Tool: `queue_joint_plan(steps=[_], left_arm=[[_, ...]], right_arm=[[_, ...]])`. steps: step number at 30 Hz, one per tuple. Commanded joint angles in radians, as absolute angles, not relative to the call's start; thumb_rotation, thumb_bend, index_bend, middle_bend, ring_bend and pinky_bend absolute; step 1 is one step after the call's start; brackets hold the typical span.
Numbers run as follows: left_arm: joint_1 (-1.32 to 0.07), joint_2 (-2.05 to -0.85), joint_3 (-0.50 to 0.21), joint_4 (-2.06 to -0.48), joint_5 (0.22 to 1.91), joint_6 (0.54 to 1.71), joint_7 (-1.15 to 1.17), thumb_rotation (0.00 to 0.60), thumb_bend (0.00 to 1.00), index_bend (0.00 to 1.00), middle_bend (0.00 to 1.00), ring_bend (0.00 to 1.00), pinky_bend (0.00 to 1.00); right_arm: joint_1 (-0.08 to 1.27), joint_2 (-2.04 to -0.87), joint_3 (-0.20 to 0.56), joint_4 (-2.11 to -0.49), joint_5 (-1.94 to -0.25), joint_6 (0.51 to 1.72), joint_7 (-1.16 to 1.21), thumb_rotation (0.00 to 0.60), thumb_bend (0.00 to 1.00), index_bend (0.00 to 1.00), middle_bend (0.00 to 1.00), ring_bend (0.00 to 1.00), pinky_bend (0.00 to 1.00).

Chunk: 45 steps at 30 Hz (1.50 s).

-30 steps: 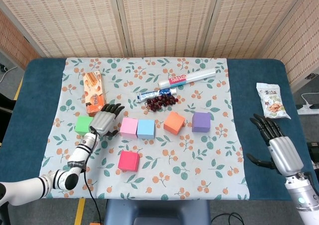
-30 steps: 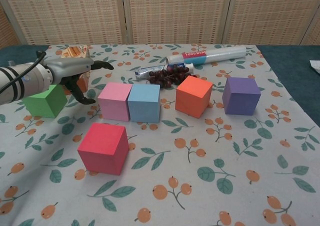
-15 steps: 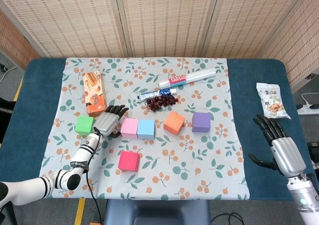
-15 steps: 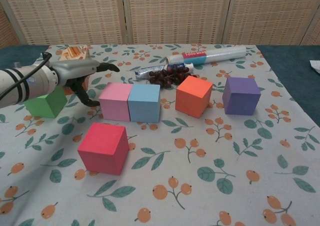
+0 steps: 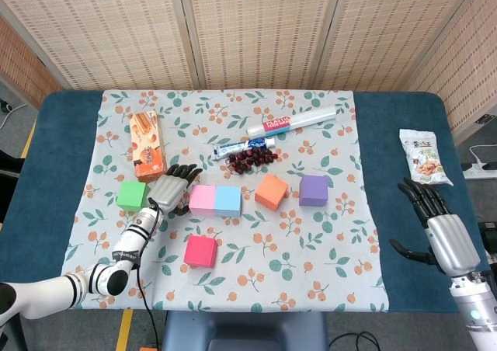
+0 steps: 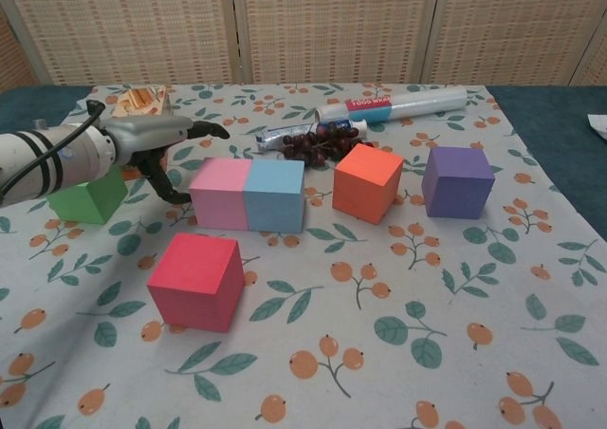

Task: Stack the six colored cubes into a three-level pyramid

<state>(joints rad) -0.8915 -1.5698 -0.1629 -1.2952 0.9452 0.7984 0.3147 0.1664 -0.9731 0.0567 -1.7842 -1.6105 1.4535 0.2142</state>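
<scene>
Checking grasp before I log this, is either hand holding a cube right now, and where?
Nothing is held. The left hand hovers open beside the pink cube; the right hand is open, far from the cubes.

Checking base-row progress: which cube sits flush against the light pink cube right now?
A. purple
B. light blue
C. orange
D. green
B: the light blue cube stands side by side with the light pink cube, no gap showing between them in the chest view.
</scene>
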Motion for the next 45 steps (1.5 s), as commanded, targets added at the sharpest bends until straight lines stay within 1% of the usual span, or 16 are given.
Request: queue_joint_plan(steps=[1,4,6,10,13,17,20,25,28,35,40,45], left_arm=[[-0.888,-1.564,-0.164,-1.301,0.946,0.804,0.314,0.600,0.32,0.01,0.00,0.00,0.03],[-0.875,-1.537,-0.162,-1.327,0.952,0.819,0.311,0.600,0.32,0.01,0.00,0.00,0.03],[-0.851,-1.501,-0.161,-1.369,0.979,0.856,0.293,0.600,0.32,0.01,0.00,0.00,0.03],[-0.778,-1.403,-0.136,-1.469,1.080,0.968,0.258,0.600,0.32,0.04,0.00,0.00,0.03],[-0.731,-1.328,-0.116,-1.541,1.139,1.017,0.217,0.600,0.32,0.05,0.00,0.00,0.03],[-0.666,-1.226,-0.076,-1.620,1.219,1.073,0.177,0.600,0.32,0.07,0.00,0.00,0.03],[-0.629,-1.166,-0.046,-1.665,1.268,1.095,0.149,0.600,0.32,0.07,0.00,0.00,0.03],[-0.573,-1.107,-0.010,-1.708,1.348,1.147,0.110,0.600,0.32,0.07,0.00,0.00,0.03],[-0.550,-1.089,0.004,-1.715,1.389,1.166,0.082,0.600,0.31,0.07,0.00,0.00,0.03],[-0.518,-1.087,0.017,-1.698,1.454,1.189,0.030,0.600,0.32,0.07,0.00,0.00,0.03],[-0.498,-1.084,0.013,-1.682,1.477,1.213,0.009,0.600,0.31,0.07,0.00,0.00,0.03],[-0.447,-1.090,-0.001,-1.648,1.501,1.308,-0.018,0.600,0.31,0.09,0.00,0.00,0.03]], right_arm=[[0.167,-0.973,0.057,-1.784,-1.609,1.452,0.215,0.600,0.12,0.00,0.00,0.00,0.00],[0.174,-0.970,0.061,-1.785,-1.602,1.441,0.215,0.600,0.12,0.00,0.00,0.00,0.00],[0.187,-0.967,0.065,-1.789,-1.596,1.421,0.211,0.600,0.12,0.00,0.00,0.00,0.00],[0.244,-0.969,0.096,-1.806,-1.568,1.349,0.190,0.600,0.12,0.00,0.00,0.00,0.00],[0.300,-0.988,0.127,-1.823,-1.533,1.280,0.174,0.600,0.12,0.00,0.02,0.00,0.00],[0.406,-1.036,0.183,-1.838,-1.415,1.130,0.141,0.600,0.10,0.00,0.03,0.00,0.00],[0.480,-1.092,0.223,-1.815,-1.307,1.042,0.091,0.600,0.08,0.00,0.02,0.00,0.00],[0.573,-1.207,0.259,-1.779,-1.159,0.979,-0.040,0.600,0.03,0.00,0.02,0.00,0.00],[0.626,-1.280,0.270,-1.753,-1.047,0.963,-0.136,0.600,0.02,0.00,0.03,0.00,0.00],[0.717,-1.465,0.273,-1.670,-0.860,1.005,-0.318,0.600,0.02,0.00,0.02,0.00,0.00],[0.753,-1.548,0.275,-1.624,-0.805,1.037,-0.378,0.600,0.01,0.00,0.02,0.00,0.00],[0.773,-1.606,0.279,-1.564,-0.776,1.062,-0.414,0.600,0.01,0.00,0.02,0.00,0.00]])
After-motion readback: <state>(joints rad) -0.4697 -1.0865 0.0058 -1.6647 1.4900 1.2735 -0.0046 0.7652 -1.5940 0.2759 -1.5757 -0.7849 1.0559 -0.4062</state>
